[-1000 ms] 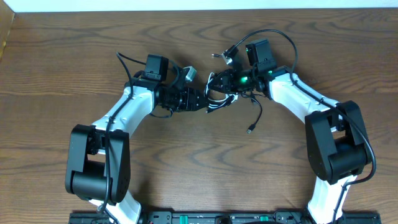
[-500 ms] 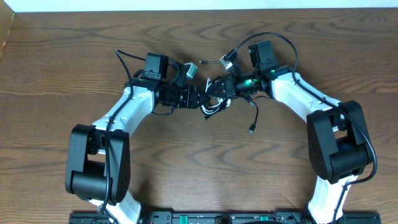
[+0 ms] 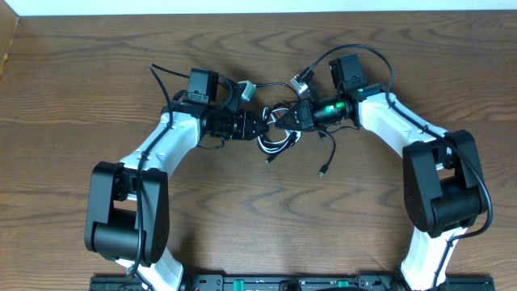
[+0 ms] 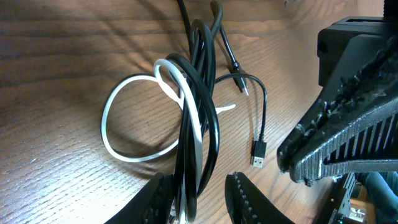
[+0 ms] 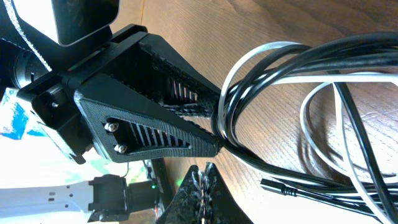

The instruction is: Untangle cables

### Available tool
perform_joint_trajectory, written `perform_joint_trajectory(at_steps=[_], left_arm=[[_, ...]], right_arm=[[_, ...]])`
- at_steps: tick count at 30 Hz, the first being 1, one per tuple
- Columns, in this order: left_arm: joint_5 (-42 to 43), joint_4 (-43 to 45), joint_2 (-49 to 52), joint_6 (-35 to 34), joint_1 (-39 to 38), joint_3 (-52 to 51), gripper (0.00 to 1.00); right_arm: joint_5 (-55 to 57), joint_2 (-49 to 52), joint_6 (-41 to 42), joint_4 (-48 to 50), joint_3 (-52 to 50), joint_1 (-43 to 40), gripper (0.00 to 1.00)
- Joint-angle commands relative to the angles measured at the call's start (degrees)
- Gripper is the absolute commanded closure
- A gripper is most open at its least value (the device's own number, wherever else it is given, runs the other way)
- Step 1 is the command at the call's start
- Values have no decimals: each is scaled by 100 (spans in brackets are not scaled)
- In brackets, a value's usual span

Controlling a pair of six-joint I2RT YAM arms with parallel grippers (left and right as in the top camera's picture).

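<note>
cables (image 4: 208,134) between left claw (image 4: 199,182), grip unclear

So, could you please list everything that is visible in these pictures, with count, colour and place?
table: one, brown wood, under everything
black cable: one, black, bundled in loops at the centre between the two arms; one plug lies free on the wood
white cable: one, white, tangled with the black bundle, one loop spread out beside it
left arm: one, white and black, reaching in from the left
right arm: one, white and black, reaching in from the right
left fingers: two, black, one on either side of the bundle
right fingers: two, black, shut, beside the bundle
</note>
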Motion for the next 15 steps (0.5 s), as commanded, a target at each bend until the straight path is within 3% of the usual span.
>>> perform_joint_trajectory(at_steps=[1,6,10,15], left_arm=[[-35,28,-63,90,15,-35,69],[-33,39,-63,155,15,-35,81],[-31,33,-63,223,13,-35,90],[-9,-251,-63,905,-2,-35,93]], right_arm=[[-2,-109,-140,-2,-7,-35,99],[153,-109,-133,-4,-7,-39,92],[686,-109,-55,-68,-7,-17,71],[1486,-109,308,-181,-7,-44,67]])
